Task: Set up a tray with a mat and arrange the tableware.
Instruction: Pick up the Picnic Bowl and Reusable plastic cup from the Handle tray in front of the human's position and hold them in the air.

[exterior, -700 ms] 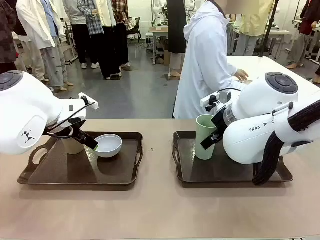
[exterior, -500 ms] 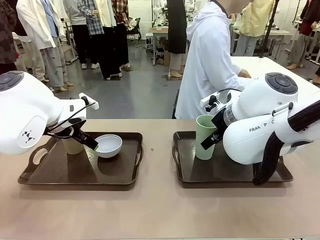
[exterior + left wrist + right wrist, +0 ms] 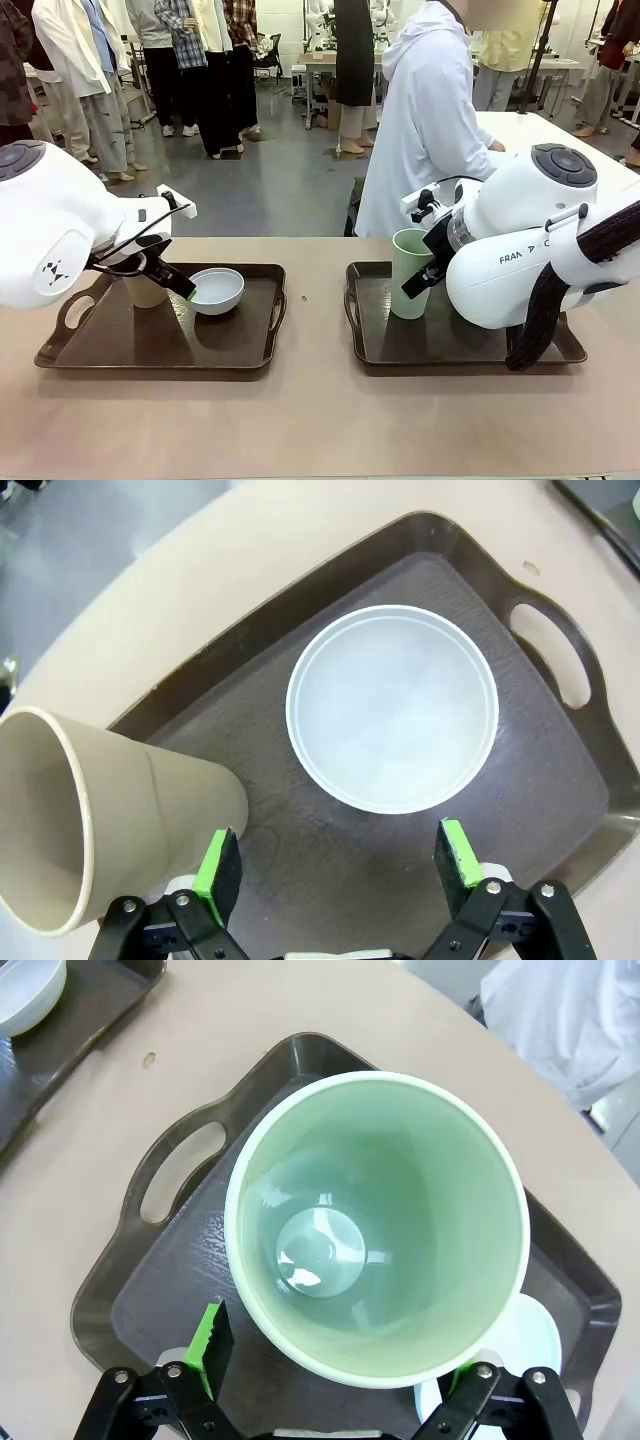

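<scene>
Looking across the worktop (image 3: pixel 320 420), the front view has the pale green cup (image 3: pixel 409 272) upright on the left part of the right tray (image 3: pixel 400 352), with one of the right fingers (image 3: pixel 422 280) reaching across in front of it. Well to the left of that cup, the left tray (image 3: pixel 160 352) carries the tan cup (image 3: pixel 148 293) and the light blue bowl (image 3: pixel 220 290), and the left fingers (image 3: pixel 170 280) slant down between the two. A person in a white coat (image 3: pixel 425 120) stands beyond the cup. In the left wrist view, the left fingers (image 3: pixel 218 875) are spread apart over bare tray (image 3: pixel 560 780). The light blue bowl (image 3: pixel 392 708) sits just past their tips and the tan cup (image 3: pixel 110 820) just outside one pad. In the right wrist view, the pale green cup (image 3: pixel 378 1220) stands mouth-up on its tray (image 3: pixel 150 1290). The right fingers (image 3: pixel 212 1345) are apart, one on either side of it, and I cannot tell whether the pads touch it. The white bowl (image 3: pixel 515 1345) lies just beside the cup, partly hidden by it.
</scene>
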You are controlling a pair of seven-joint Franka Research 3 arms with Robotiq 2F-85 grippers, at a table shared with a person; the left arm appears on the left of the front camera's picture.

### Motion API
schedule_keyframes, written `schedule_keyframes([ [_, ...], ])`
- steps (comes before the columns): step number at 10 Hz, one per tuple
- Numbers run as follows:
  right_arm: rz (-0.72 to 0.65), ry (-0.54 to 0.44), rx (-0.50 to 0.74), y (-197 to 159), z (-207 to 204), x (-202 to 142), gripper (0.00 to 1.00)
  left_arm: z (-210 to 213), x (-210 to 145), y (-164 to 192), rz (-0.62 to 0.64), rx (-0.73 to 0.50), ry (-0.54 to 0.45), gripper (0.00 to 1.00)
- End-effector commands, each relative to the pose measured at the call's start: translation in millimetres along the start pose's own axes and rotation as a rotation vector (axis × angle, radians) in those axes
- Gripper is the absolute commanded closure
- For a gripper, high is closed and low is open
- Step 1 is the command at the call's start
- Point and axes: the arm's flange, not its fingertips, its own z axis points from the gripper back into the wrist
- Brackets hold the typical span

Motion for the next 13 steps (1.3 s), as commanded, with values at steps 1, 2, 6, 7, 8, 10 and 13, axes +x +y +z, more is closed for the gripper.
schedule_keyframes([
  [1, 0.0, 0.0, 0.0, 0, 0, 0, 0.0, 1, 1, 0, 0.0, 0.001, -0.003, 0.0],
  [2, 0.0, 0.0, 0.0, 0, 0, 0, 0.0, 1, 1, 0, 0.0, 0.001, -0.003, 0.0],
  [6, 0.0, 0.0, 0.0, 0, 0, 0, 0.0, 1, 1, 0, 0.0, 0.001, -0.003, 0.0],
  [7, 0.0, 0.0, 0.0, 0, 0, 0, 0.0, 0, 0, 0, 0.0, 0.0, 0.0, 0.0],
  [8, -0.029, -0.001, -0.008, 3, 12, 2, 0.0, 12, -6, -4, 0.005, -0.007, 0.02, 0.0],
  [10, -0.081, 0.002, -0.064, 19, 60, 13, 0.0, 53, -10, -15, 0.033, 0.063, 0.027, 0.0],
  [13, -0.179, 0.033, -0.015, 40, 141, 15, 0.0, 120, -16, -28, 0.063, -0.001, 0.027, 0.0],
])
